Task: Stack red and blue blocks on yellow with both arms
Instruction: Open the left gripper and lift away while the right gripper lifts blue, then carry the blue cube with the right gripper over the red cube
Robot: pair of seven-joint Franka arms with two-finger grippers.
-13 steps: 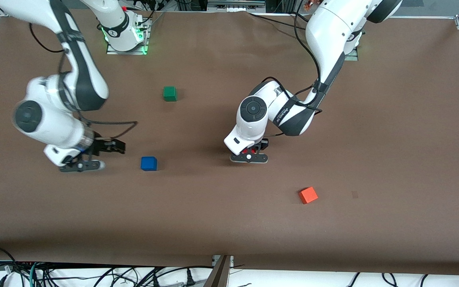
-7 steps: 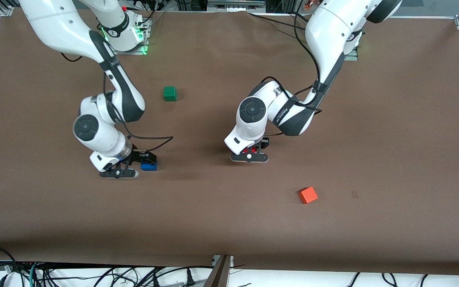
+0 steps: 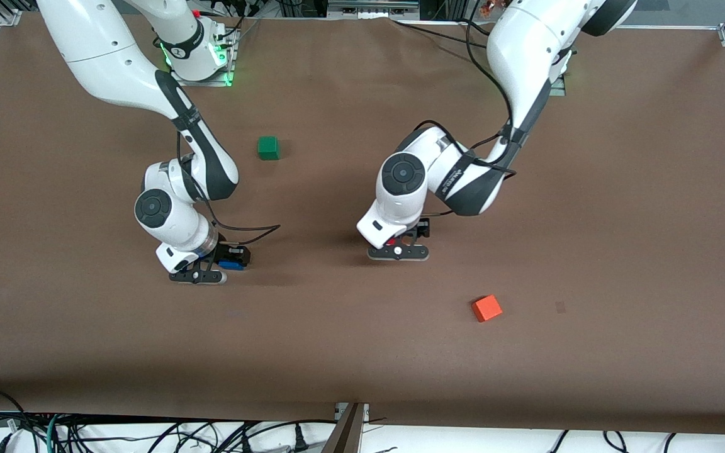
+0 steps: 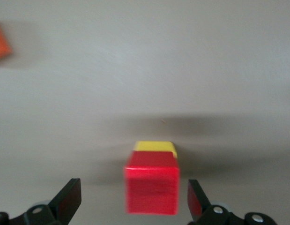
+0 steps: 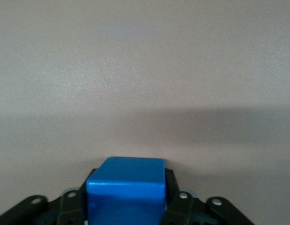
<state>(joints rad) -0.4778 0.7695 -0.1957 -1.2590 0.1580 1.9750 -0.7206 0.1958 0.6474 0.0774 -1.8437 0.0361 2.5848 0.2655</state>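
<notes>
The red block (image 4: 152, 187) sits on top of the yellow (image 4: 155, 146) cube in the middle of the table; only a sliver of red (image 3: 391, 241) shows under the left hand in the front view. My left gripper (image 4: 134, 199) is open, above the red block and clear of it. The blue block (image 5: 126, 190) sits between the fingers of my right gripper (image 5: 127, 201), which is closing on it. In the front view the blue block (image 3: 231, 265) is low at the table, toward the right arm's end, in the right gripper (image 3: 229, 259).
A green cube (image 3: 268, 148) lies on the brown table nearer the arms' bases. An orange-red cube (image 3: 486, 308) lies nearer the front camera than the stack, toward the left arm's end, and it shows as the orange-red cube (image 4: 0, 40) in the left wrist view.
My right arm swung over to the blue block, lowered around it and began closing on it. My left gripper opened and let go of the red block, shifting only slightly.
</notes>
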